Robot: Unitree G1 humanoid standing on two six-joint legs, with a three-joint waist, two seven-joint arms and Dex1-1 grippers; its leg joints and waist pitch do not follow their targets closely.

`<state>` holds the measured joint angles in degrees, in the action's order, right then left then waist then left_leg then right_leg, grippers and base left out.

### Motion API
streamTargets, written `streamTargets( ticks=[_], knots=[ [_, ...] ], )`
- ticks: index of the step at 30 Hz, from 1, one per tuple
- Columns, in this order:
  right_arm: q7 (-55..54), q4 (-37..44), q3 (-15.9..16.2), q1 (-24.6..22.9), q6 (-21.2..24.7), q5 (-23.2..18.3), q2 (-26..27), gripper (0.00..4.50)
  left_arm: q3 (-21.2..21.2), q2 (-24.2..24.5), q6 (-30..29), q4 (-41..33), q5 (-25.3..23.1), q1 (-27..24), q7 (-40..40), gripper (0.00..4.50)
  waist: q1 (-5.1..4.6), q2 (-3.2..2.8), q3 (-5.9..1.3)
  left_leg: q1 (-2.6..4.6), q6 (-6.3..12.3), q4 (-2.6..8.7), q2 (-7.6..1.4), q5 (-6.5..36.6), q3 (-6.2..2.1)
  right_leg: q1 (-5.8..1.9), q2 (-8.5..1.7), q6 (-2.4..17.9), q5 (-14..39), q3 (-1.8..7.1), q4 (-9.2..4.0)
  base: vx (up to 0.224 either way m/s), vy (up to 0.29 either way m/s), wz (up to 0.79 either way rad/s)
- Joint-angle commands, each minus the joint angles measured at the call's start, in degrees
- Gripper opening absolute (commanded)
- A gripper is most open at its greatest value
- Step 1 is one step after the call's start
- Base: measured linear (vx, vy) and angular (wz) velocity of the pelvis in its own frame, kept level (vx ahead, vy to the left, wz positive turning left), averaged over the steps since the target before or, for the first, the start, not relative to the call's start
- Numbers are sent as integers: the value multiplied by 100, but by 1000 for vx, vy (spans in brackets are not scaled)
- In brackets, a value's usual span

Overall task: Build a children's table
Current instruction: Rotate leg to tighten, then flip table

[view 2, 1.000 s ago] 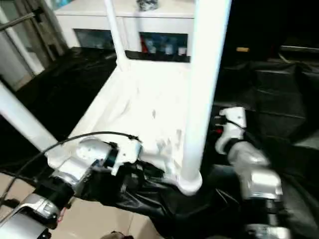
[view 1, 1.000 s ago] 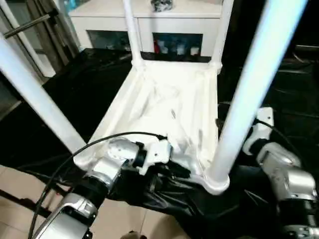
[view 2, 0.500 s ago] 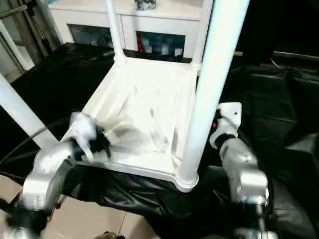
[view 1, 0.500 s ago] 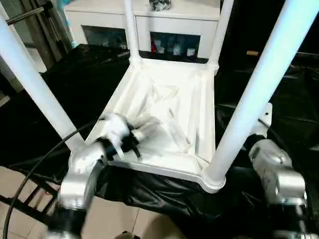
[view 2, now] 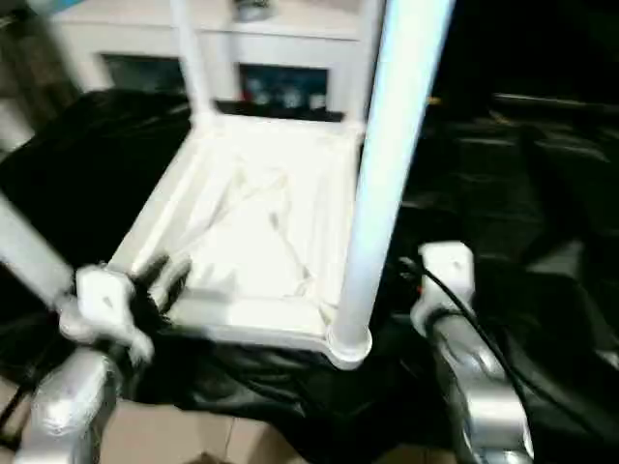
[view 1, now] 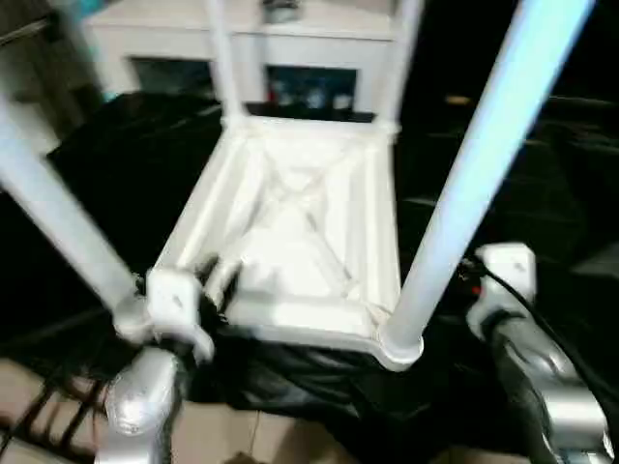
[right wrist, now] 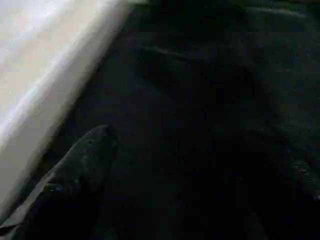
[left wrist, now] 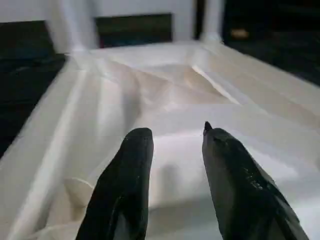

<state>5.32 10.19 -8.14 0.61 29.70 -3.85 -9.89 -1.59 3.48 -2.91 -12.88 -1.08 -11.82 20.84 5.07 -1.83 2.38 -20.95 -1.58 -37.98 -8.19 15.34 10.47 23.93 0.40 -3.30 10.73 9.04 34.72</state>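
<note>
Over the upturned tabletop (left wrist: 165,100), my left gripper (left wrist: 172,150) hangs open, empty; my right gripper (right wrist: 165,185), spread, faces black cloth (right wrist: 210,100) beside a leg (view 1: 464,193).

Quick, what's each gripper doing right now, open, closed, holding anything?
Left gripper: open, holding nothing, over the tabletop.
Right gripper: open, holding nothing, beside the tabletop.

Upturned tabletop (view 1: 300,232) on draped table (view 1: 126,164), legs (view 1: 484,174) upright at corners, cabinet (view 1: 251,48) behind

One upturned tabletop (view 1: 290,232), four upright legs (view 1: 464,193), two claws (left wrist: 172,150), one cabinet (view 1: 261,39)
</note>
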Motion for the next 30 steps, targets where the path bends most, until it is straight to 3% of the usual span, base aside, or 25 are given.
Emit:
streamTargets(
  ticks=[1, 2, 3, 4, 5, 6, 7, 8, 9, 10, 11, 12, 13, 14, 16, 17, 18, 19, 21, 22, 25, 27, 28, 29, 30],
  knots=[
    [-60, 232, 0, -10, 87, -9, 62, 404, -6, 70, 152, -201, -207, -30, -144, 183, -143, 45, -220, 257, -341, 689, -415, 802, -227, 159, 82, 375, 1932, -91, -459, -20, 160, -48],
    [-65, 273, -50, -56, 81, -28, 33, 404, -40, 9, 172, -241, -182, -100, -255, 183, -202, -82, -225, 441, -695, 864, -728, 1501, -211, 329, 95, 316, 1647, -472, -244, -46, 130, -33],
    [-61, 277, -51, -64, 69, -17, 10, 404, -54, -10, 156, -246, -160, -120, -278, 183, -295, -283, -242, 205, -883, 1172, -953, 1450, -674, -4, -174, 529, 588, -783, 162, -46, 130, -33],
    [-35, 263, -81, -66, 60, -43, -18, 404, -98, -49, 165, -234, -115, -168, -322, 183, -376, -237, -240, 249, -810, 1235, -1289, 434, -750, 57, -333, 624, 126, -971, 249, -16, 102, -6],
    [-15, 242, -120, -72, 47, -88, -58, 404, -139, -71, 264, -219, -76, -252, -390, 183, -421, -248, -246, 218, -632, 1236, -1369, -52, -780, 48, -368, 643, 139, -1052, 341, 0, 0, 0],
    [1, 226, -148, -75, 26, -107, -83, 404, -187, -114, 293, -185, 33, -301, -388, 183, -445, -256, -298, 271, -86, 1147, -1458, -768, -833, 71, -473, 666, 391, -1118, 429, 0, 0, 0],
    [29, 224, -158, -81, 6, -118, -104, 404, -203, -118, 308, -176, 48, -339, -412, 183, -471, -224, -334, 328, 268, 1081, -1461, -1024, -853, 84, -531, 714, 465, -1120, 430, 1, -52, -6],
    [123, 217, -176, -102, -47, -141, -175, 404, -240, -127, 370, -137, 110, -440, -438, 183, -474, -129, -410, 391, 1115, 874, -1341, -1509, -813, 75, -660, 1042, 266, -1070, 332, -15, -114, -7],
    [197, 207, -173, -128, -80, -127, -240, 404, -260, -135, 411, -104, 175, -529, -428, 183, -442, -13, -414, 180, 1894, 636, -893, -1373, -519, -104, -760, 1703, -420, -1000, 48, -15, -114, -7],
    [297, 182, -154, -163, -112, -101, -338, 416, -297, -150, 475, -55, 247, -637, -413, 210, -438, 152, -450, -6, 1987, 341, -322, -997, -188, -293, -752, 2176, -1082, -941, -207, -30, -142, -1],
    [418, 156, -127, -224, -152, -65, -461, 416, -347, -164, 620, 15, 313, -763, -400, 217, -273, 341, -418, -385, 1614, -227, 158, -36, -47, -659, -1150, 2677, -1504, -680, -536, -42, -140, 7],
    [470, 149, -116, -253, -166, -50, -512, 416, -364, -166, 689, 43, 338, -819, -403, 217, -219, 248, -265, -345, 890, -18, -11, -266, -191, -548, -1203, 2120, -922, -798, -528, -42, -140, 7],
    [538, 140, -109, -296, -185, -46, -571, 416, -386, -166, 780, 77, 395, -892, -370, 222, -225, 306, -239, -286, 681, 104, 9, -210, -166, -477, -974, 1716, -268, -926, -587, -58, -136, 6],
    [658, 131, -152, -341, -195, -133, -620, 416, -409, -153, 909, 113, 454, -985, -331, 236, -210, 171, -202, -180, 517, 435, -218, 497, -263, -461, -887, 807, 1878, -913, -639, -75, -121, 3],
    [1020, 161, -190, -435, -257, -347, -762, 450, -528, -153, 1216, 205, 517, -1155, -343, 261, -210, 150, -156, -71, 396, 579, -331, 1053, -292, -370, -817, 472, 2952, -974, -703, -107, -121, 6],
    [1454, 283, -229, -509, -314, -649, -877, 450, -698, -149, 1410, 309, 613, -1251, -349, 265, -205, 125, -145, 52, 218, 611, -348, 1485, -296, -303, -823, 276, 3751, -991, -775, -85, -47, 7],
    [1745, 368, -240, -550, -334, -840, -970, 450, -801, -134, 1534, 381, 693, -1302, -329, 271, -216, 142, -66, 132, 108, 641, -372, 1894, -319, -247, -829, 174, 4226, -1040, -875, 0, 0, 0],
    [2024, 448, -216, -589, -333, -998, -1077, 450, -886, -119, 1660, 450, 764, -1337, -308, 283, -236, 147, -25, 149, 43, 660, -387, 2036, -341, -239, -841, 119, 4430, -1071, -899, -80, -7, 2],
    [2844, 693, 41, -741, -371, -1287, -1439, 450, -1090, -121, 2000, 636, 917, -1380, -272, 298, -203, 101, -88, 79, 59, 793, -486, 1815, -417, -448, -885, 222, 3699, -1089, -842, -59, 29, -4],
    [3179, 764, 139, -799, -425, -1399, -1609, 450, -1238, -109, 2136, 713, 963, -1412, -325, 311, -169, 52, -101, 82, 110, 846, -562, 1713, -432, -473, -920, 399, 3150, -1059, -803, 0, 0, 0],
    [3462, 766, 229, -807, -519, -1434, -1745, 450, -1456, -46, 2267, 788, 1075, -1434, -417, 339, -170, 57, -65, 44, 85, 908, -593, 1819, -426, -481, -952, 667, 2919, -1052, -737, 0, 0, 0],
    [3638, 771, 304, -743, -549, -1501, -1746, 450, -1595, 148, 2295, 856, 1159, -1371, -401, 348, -164, 80, -43, 173, -116, 868, -546, 2260, -423, -420, -1019, 652, 3531, -1063, -795, 0, 0, 0],
    [3689, 783, 329, -728, -545, -1549, -1745, 450, -1630, 213, 2310, 891, 1188, -1339, -370, 366, -151, 95, -56, 177, -126, 878, -555, 2240, -432, -425, -1025, 658, 3461, -1053, -793, 0, 0, 0],
    [3751, 802, 359, -706, -532, -1618, -1743, 450, -1669, 296, 2337, 944, 1232, -1293, -318, 376, -151, 70, -84, 147, -143, 915, -588, 2130, -454, -460, -1001, 724, 2994, -1038, -727, 0, 0, 0],
    [3824, 797, 498, -680, -589, -1634, -1760, 450, -1801, 480, 2305, 1115, 1346, -1138, -212, 376, -157, 92, -105, 112, -146, 951, -625, 1987, -460, -498, -980, 819, 2412, -1035, -658, 0, 0, 0]
  ],
)
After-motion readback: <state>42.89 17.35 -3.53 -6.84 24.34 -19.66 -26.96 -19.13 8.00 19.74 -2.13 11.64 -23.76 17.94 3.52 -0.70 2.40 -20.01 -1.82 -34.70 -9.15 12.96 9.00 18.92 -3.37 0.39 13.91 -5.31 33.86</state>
